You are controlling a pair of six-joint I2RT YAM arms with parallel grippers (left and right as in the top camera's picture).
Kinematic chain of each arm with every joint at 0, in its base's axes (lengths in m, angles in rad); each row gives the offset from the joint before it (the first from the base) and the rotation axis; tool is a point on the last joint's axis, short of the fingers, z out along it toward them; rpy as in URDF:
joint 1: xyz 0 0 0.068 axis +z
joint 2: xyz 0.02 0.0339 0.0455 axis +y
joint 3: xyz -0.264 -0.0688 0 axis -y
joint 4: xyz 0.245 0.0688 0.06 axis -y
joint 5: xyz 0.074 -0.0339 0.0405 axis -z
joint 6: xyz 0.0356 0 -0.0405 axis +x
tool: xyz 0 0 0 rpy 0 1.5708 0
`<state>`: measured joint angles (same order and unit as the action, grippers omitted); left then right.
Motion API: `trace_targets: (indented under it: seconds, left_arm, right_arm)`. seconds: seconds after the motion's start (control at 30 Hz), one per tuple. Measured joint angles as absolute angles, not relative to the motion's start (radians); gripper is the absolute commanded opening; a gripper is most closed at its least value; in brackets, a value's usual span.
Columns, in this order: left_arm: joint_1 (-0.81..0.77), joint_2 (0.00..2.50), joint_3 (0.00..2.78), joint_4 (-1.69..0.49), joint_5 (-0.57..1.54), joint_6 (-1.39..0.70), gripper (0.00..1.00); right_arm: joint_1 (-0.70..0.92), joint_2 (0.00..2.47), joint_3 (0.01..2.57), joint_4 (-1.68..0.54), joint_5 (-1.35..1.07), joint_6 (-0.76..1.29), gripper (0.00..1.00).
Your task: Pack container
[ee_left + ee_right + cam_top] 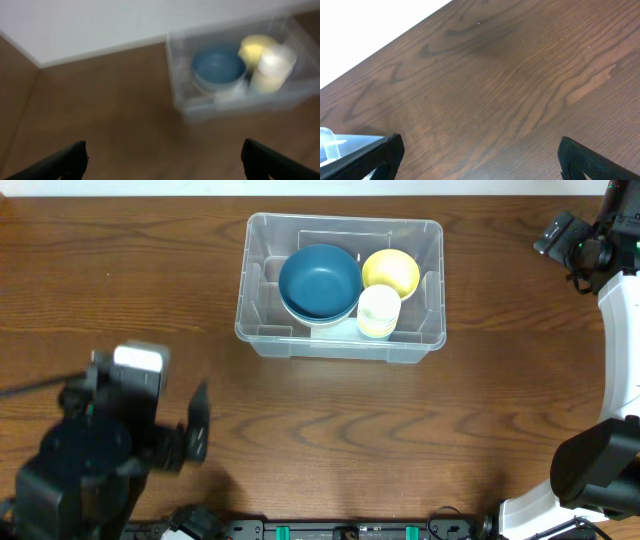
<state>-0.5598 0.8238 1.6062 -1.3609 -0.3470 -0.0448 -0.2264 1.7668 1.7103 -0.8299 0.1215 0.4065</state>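
1. While you look down from overhead, you find the large clear plastic rectangular container (pixel 262 300) standing on the dark brown wooden surface (pixel 100 280), toward its far edge and roughly midway between the two arms.
2. Inside it you see a round blue bowl (pixel 320 278) nested on a paler bowl (pixel 322 320). A round yellow bowl (pixel 392 268) sits just beside it on the right, and a stack of pale cream cups (pixel 379 310) stands on the near side of the yellow one.
3. Your left gripper (pixel 162 150) is spread wide with nothing between its fingers. It hangs over bare wood at the near left, well apart from the container, and its wrist view is blurred.
4. Your right gripper (pixel 480 145) is likewise spread wide and holds nothing, over bare wood at the far right. A corner of the container shows at the lower left of its view.
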Motion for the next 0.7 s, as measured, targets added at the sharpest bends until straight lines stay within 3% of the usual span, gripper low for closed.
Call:
trace_targets:
  seconds: [0.13,0.27,0.7]
  left_arm:
    - [-0.558,0.783,1.606,-1.576,-0.324,-0.052,0.98]
    - [-0.503,0.762,1.600,-1.598,-0.304,-0.089,0.98]
    - [-0.196,0.414,1.280,-1.247,-0.291,-0.371,0.98]
  right_arm:
    - [-0.226,1.767,1.710,-0.830,0.121,0.406,0.99]
    - [-0.226,1.767,1.710,-0.830,0.121,0.406,0.99]
    - [-0.226,1.767,1.710,-0.830,0.121,0.406,0.99]
